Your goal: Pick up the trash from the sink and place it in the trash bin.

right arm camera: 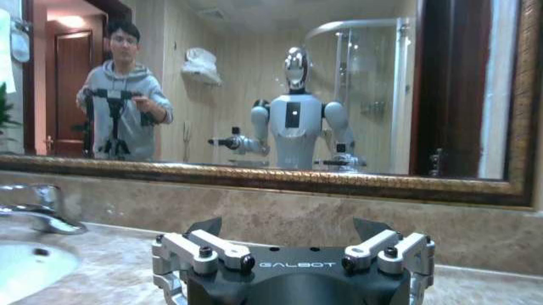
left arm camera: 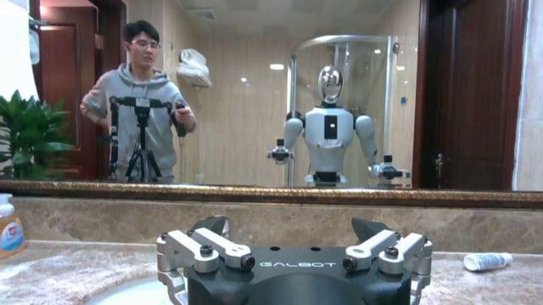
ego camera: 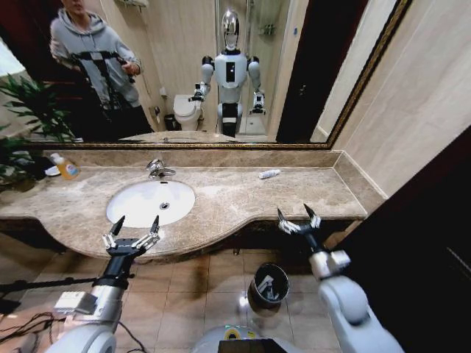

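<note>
The white oval sink [ego camera: 125,208] sits in the marble counter with a chrome faucet [ego camera: 157,169] behind it; its bowl looks bare apart from the drain. One piece of trash, a small white tube [ego camera: 269,174], lies on the counter at the back right, also seen as the white tube [left arm camera: 487,261]. The dark round trash bin [ego camera: 268,285] stands on the floor below the counter, with white items inside. My left gripper [ego camera: 137,220] hangs open over the counter's front edge by the sink. My right gripper [ego camera: 294,213] is open at the counter's front right edge.
A yellow bottle [ego camera: 66,168] stands at the counter's back left beside a plant [ego camera: 26,110]. A large mirror [ego camera: 221,73] runs behind the counter. A dark door panel [ego camera: 419,243] is close on the right. Cables lie on the tiled floor [ego camera: 199,294].
</note>
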You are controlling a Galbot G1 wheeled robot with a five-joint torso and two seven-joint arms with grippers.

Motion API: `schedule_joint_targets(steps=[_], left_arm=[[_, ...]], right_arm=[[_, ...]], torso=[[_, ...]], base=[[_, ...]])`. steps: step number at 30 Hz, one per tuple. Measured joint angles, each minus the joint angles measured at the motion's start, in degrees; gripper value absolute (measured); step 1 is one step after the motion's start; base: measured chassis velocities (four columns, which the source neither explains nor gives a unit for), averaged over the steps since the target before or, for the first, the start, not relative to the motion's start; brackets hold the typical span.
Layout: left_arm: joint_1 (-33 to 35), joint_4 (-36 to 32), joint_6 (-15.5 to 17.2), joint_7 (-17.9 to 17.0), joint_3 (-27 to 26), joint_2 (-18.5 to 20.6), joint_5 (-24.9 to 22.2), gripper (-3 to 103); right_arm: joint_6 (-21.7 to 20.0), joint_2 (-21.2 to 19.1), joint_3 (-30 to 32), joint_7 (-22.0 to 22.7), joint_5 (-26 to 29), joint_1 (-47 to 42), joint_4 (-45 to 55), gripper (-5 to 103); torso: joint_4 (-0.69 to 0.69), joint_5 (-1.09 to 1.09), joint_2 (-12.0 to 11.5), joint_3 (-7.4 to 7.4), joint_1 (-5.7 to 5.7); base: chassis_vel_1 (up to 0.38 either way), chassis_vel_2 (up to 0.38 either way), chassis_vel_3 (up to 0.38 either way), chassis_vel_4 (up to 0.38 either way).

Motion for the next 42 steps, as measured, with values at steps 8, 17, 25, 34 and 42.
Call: schedule_joint_targets(steps=[8,17,25,34,42], left_arm=[[0.0,0.0,0.0,0.0,0.0,0.0,0.0,100],[0.0,0.0,0.0,0.0,0.0,0.0,0.0,100],[0.0,0.0,0.0,0.0,0.0,0.0,0.0,100],[0.0,0.0,0.0,0.0,0.0,0.0,0.0,100],[0.0,0.0,0.0,0.0,0.0,0.0,0.0,100]], right_arm=[[-5.6,-0.1,-13.7,6.6,5.7,23.3,-17.8,100],[-11.0,8.5,-25.4,20.6,11.1,44.0,-38.8,100],[-8.3,14.4,-27.7,27.0,8.3,53.7,-52.7,98],[-4.2,19.9,-25.2,30.2,3.5,59.3,-66.7,96],[-1.6,20.7,-21.3,29.2,-1.2,59.8,-72.1,98]], torso=[[0.00,0.00,0.0,0.01,0.01],[0.01,-0.02,0.0,0.01,0.01],[0.00,-0.02,0.0,0.00,0.01],[0.01,-0.03,0.0,0.00,0.00],[0.02,-0.01,0.0,-0.01,0.00]], base=[[0.000,0.000,0.000,0.000],[0.000,0.000,0.000,0.000],[0.000,0.000,0.000,0.000],[0.000,0.000,0.000,0.000],[0.000,0.000,0.000,0.000]])
